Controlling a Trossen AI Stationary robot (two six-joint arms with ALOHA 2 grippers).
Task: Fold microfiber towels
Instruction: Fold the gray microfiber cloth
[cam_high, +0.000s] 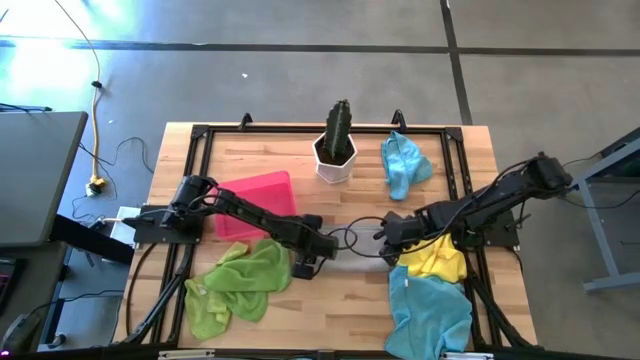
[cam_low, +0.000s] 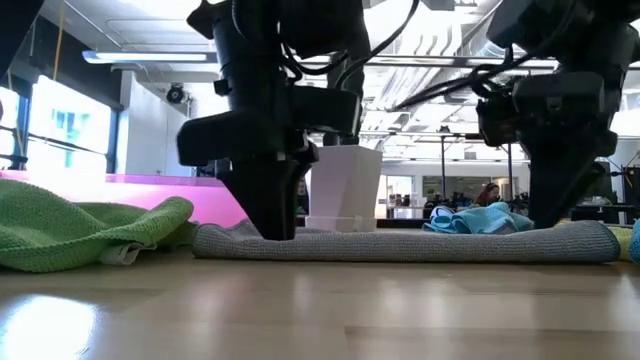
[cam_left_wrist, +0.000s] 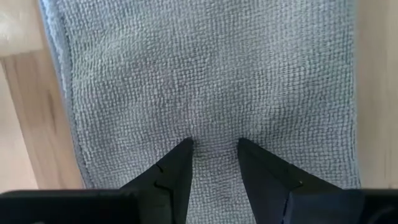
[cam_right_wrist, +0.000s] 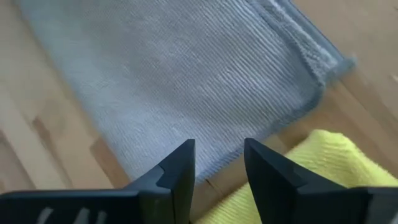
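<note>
both grippers, left (cam_left_wrist: 214, 163) and right (cam_right_wrist: 219, 163), spread over the flat grey towel (cam_left_wrist: 211, 81); a shallow pinch could bunch it.

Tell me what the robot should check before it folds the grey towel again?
1. Grey towel lies flat on the table: ok.
2. Left gripper is over the grey towel, fingers apart, nothing held: ok.
3. Right gripper is at the towel's end near the yellow towel, fingers apart, nothing held: ok.
4. Yellow towel is clear of the grey one: cannot tell; they lie very close.
5. Green towel stays out of the way: ok, it lies apart on the left arm's side.
6. Towel edges line up neatly: cannot tell; the arms hide it from above.
</note>
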